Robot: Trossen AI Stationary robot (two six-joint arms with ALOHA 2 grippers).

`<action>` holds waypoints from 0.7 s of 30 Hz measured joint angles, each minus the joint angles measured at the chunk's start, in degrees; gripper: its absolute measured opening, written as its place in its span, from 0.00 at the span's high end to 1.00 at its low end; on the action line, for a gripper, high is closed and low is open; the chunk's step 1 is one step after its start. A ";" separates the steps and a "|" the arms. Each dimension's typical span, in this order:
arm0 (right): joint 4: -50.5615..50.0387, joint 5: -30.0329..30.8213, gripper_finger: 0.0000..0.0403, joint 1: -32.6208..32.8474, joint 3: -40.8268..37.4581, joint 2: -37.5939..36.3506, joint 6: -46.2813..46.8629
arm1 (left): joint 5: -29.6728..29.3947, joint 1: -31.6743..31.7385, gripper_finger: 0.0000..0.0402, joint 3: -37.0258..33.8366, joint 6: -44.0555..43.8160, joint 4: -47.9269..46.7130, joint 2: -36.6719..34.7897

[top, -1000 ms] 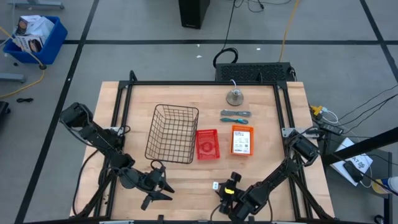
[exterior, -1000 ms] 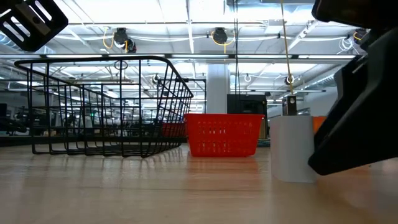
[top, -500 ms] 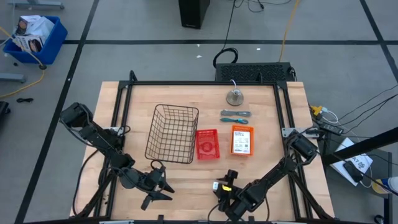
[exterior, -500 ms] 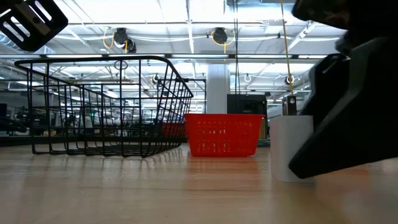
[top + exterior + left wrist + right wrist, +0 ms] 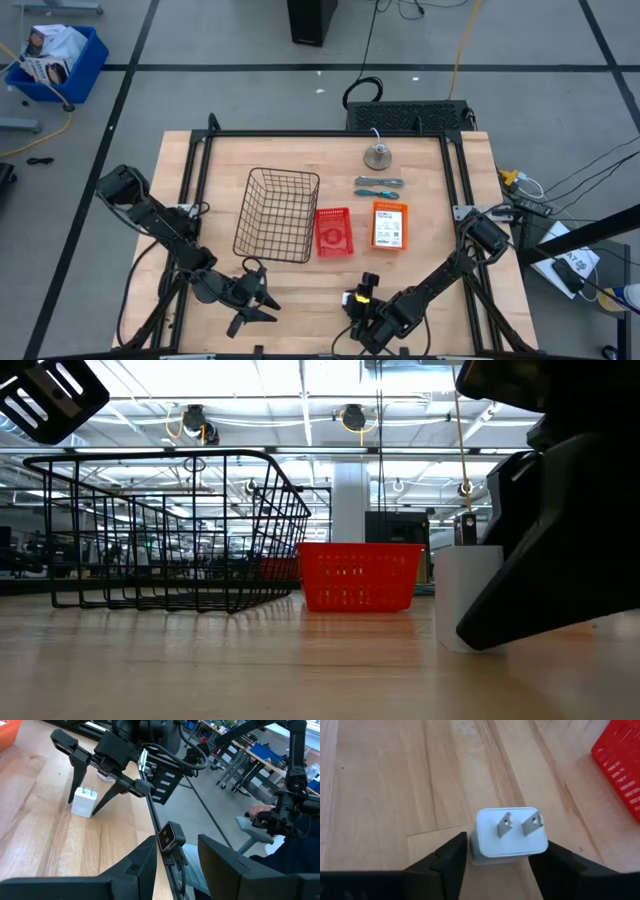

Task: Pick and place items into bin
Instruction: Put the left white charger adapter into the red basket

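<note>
right gripper [image 5: 497, 865] has closed in, fingers straddling white plug block [image 5: 508, 835].

A light wooden counter [image 5: 270, 275] is set on a grey floor [image 5: 200, 40] marked with dark tape lines [image 5: 130, 90]. A blue bin [image 5: 55, 62] is placed on the floor well left of the counter. Beyond the counter, a white pillar [image 5: 349, 500] is seen under ceiling light strips [image 5: 250, 380].

Both hands open — right [image 5: 87, 785]; left [image 5: 252, 300].
</note>
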 joint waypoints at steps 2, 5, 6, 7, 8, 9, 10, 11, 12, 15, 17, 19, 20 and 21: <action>0.15 0.03 0.58 0.00 0.00 0.00 -0.14 | 0.00 0.01 0.63 0.00 0.01 0.00 0.00; 0.27 0.14 0.64 0.00 0.00 -0.04 -0.73 | 0.00 0.01 0.63 0.00 0.04 -0.02 0.00; 0.35 0.17 0.64 0.00 0.00 -0.04 -0.92 | 0.00 0.01 0.63 0.00 0.04 -0.02 0.00; 0.44 0.19 0.64 0.00 0.00 -0.04 -1.04 | 0.00 0.01 0.63 0.00 0.04 -0.04 0.00; 0.57 0.37 0.64 -0.04 0.00 -0.04 -1.04 | 0.00 -0.01 0.63 0.00 0.14 -0.07 0.00; 0.76 0.63 0.64 -0.16 0.00 -0.04 -1.08 | 0.00 0.00 0.63 0.00 0.28 -0.07 0.00; 0.96 1.27 0.64 -0.20 0.00 -0.06 -1.18 | 0.00 -0.01 0.63 0.00 0.47 -0.07 0.00; 1.08 1.75 0.64 -0.21 -0.02 -0.36 -1.51 | 0.00 0.00 0.63 0.00 0.65 -0.07 0.00; 1.26 2.13 0.63 -0.31 -0.04 -0.70 -2.22 | -0.02 0.00 0.63 0.00 0.67 -0.07 0.00; 2.53 4.75 0.60 -0.37 -0.04 -2.36 -4.27 | -0.02 0.01 0.63 0.00 0.67 -0.09 0.00; 3.15 6.55 0.60 -0.45 -0.04 -3.84 -6.51 | -0.02 0.01 0.63 0.00 0.65 -0.09 0.00; 3.43 8.78 0.61 -0.74 -0.02 -5.46 -8.67 | -0.02 0.00 0.63 0.00 0.63 -0.09 0.00; 3.34 10.10 0.62 -1.01 -0.02 -6.42 -9.78 | -0.02 0.01 0.63 0.00 0.63 -0.07 0.00; 3.32 11.19 0.63 -1.40 -0.02 -7.28 -11.01 | -0.02 0.00 0.63 0.00 0.63 -0.08 0.00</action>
